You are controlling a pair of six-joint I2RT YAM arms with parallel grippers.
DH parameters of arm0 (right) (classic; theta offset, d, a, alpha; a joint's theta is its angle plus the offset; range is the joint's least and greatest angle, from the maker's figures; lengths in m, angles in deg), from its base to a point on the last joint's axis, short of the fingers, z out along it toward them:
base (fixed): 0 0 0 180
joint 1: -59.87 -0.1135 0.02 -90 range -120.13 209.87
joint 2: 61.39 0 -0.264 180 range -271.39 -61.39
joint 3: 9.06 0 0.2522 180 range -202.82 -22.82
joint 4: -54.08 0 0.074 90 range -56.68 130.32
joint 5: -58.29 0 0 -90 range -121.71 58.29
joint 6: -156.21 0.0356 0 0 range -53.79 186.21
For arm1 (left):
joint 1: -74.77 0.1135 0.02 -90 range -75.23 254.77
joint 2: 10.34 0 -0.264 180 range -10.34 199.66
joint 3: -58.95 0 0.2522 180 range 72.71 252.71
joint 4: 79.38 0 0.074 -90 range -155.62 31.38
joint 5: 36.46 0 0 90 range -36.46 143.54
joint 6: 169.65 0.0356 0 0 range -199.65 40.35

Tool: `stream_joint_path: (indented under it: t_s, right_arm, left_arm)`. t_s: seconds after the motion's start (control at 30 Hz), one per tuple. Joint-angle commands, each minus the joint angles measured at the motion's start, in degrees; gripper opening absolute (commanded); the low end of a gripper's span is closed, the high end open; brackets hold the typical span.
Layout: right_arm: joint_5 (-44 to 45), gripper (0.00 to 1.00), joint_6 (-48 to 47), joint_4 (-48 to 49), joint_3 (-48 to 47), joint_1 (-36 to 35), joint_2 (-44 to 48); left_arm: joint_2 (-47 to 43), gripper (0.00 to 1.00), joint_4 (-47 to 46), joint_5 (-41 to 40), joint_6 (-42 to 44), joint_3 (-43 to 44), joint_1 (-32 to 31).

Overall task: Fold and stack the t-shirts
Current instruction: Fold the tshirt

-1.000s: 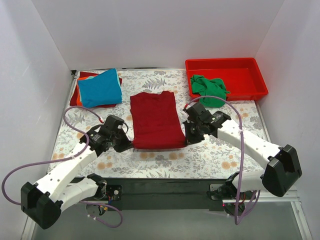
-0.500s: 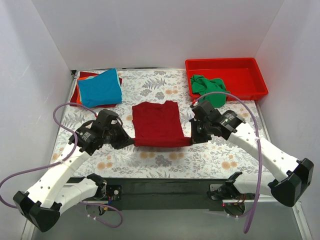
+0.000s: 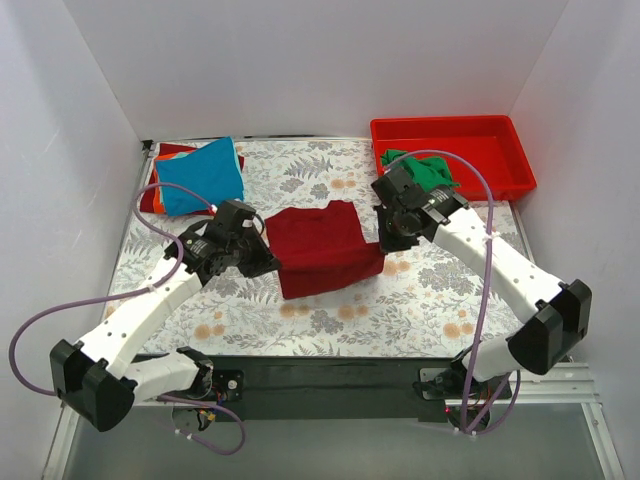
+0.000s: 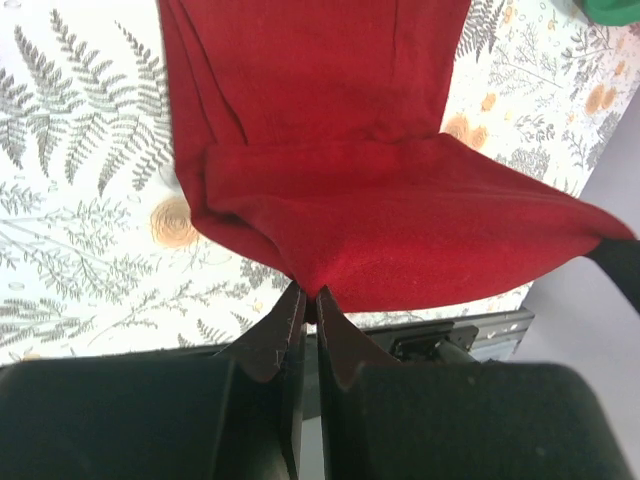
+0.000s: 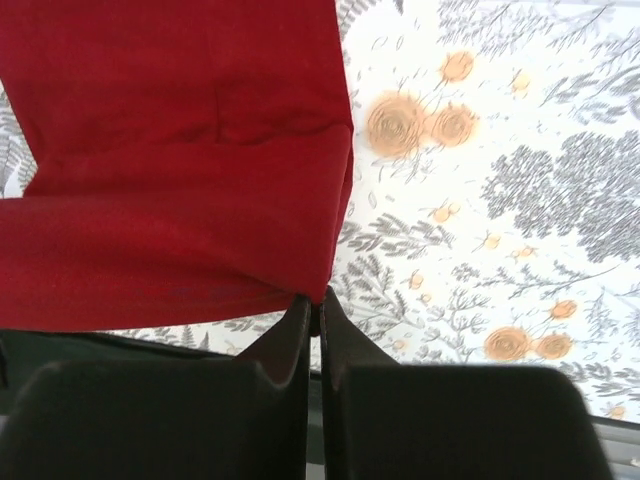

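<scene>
Well beyond the left jaws and off to their left, a bright blue soft cloth t-shirt (image 3: pixel 200 175) lies folded on a pile of red and orange shirts (image 3: pixel 172 152), of which only the edges show. The left gripper (image 3: pixel 272 264) is clenched on the near left corner of the large dark red cloth t-shirt (image 3: pixel 322 250), with cloth bunched at its fingertips. The shirt's near edge is raised and stretched across to the right gripper (image 3: pixel 384 243), whose jaws pinch the near right corner. The rest lies ahead of both pairs of jaws on the floral-patterned table cloth (image 3: pixel 420 300). Beyond the right jaws, a crumpled green cloth t-shirt (image 3: pixel 432 170) sits in a rigid red plastic tray (image 3: pixel 500 150), partly hidden by the right arm.
</scene>
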Motion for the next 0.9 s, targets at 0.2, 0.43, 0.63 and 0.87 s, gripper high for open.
stream_joint_path:
  t_s: [0.2, 0.43, 0.63, 0.87]
  right_arm:
    - [3.70, 0.01, -6.44, 3.39, -10.53, 3.82, -7.17]
    - [3.70, 0.01, -8.64, 5.06, -18.09, 5.05, -13.33]
    - [3.96, 0.01, -9.96, 5.68, -25.55, 6.10, -20.45]
    - [3.52, 0.01, -10.49, 6.64, -31.97, 6.90, -28.62]
  left_arm:
    - [4.85, 0.00, -7.25, -1.58, 5.96, 3.95, 3.55]
    - [8.45, 0.00, -11.21, 2.11, 8.51, 4.39, 7.42]
    - [12.14, 0.00, -14.90, 4.48, 10.62, 4.48, 11.72]
    - [16.98, 0.00, -19.29, 8.52, 13.79, 4.04, 16.73]
